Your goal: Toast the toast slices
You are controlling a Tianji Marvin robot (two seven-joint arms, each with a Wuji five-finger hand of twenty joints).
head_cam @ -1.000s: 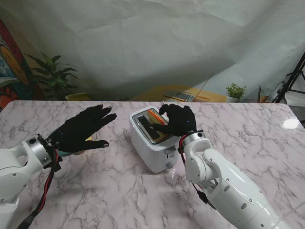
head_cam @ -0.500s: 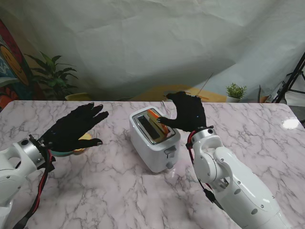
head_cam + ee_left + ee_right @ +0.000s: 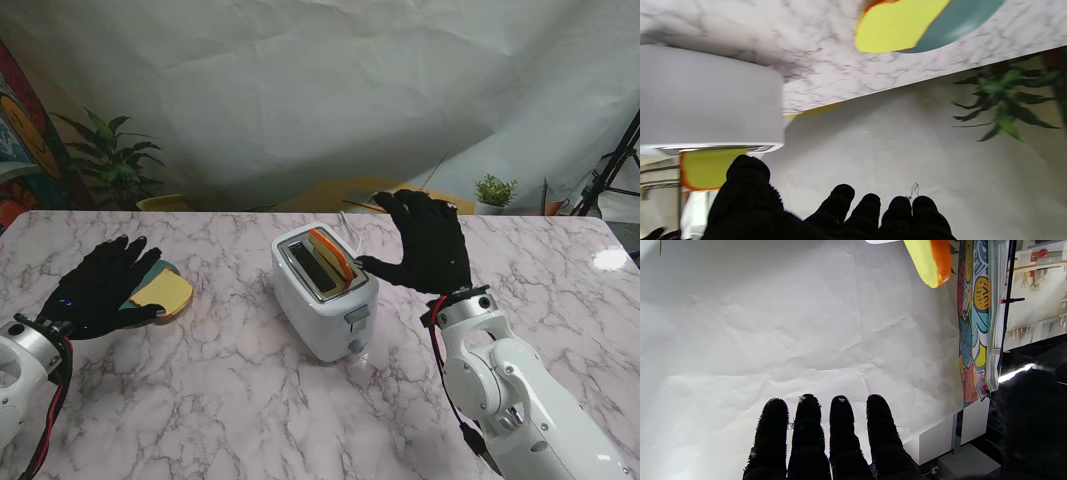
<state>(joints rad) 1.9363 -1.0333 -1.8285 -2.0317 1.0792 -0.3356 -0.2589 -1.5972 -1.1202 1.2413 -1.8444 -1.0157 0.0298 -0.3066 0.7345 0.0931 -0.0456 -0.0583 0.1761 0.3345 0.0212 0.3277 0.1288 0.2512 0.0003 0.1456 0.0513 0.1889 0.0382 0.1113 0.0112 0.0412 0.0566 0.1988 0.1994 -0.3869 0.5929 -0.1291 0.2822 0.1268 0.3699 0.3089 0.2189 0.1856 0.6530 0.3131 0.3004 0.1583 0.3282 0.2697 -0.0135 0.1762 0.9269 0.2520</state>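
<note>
The right robot hand [image 3: 428,243] was open, with its fingers [image 3: 843,426] spread and pointing up, and it held nothing. It stood just beside the toaster [image 3: 324,290], on the toaster's right side, without touching it. One toast slice [image 3: 331,255] stood in the toaster's right slot, close to the thumb of this robot hand, and its orange crust and yellow face rose out of the slot. The slot beside it looked dark.

The left robot hand [image 3: 98,287] was also open and empty, with the palm turned to the table [image 3: 240,390]. It hovered well apart from the toaster, on the left. A second toast slice [image 3: 165,293] lay flat on a teal plate [image 3: 158,270], just beside the fingertips of this robot hand and partly hidden behind them.
</note>
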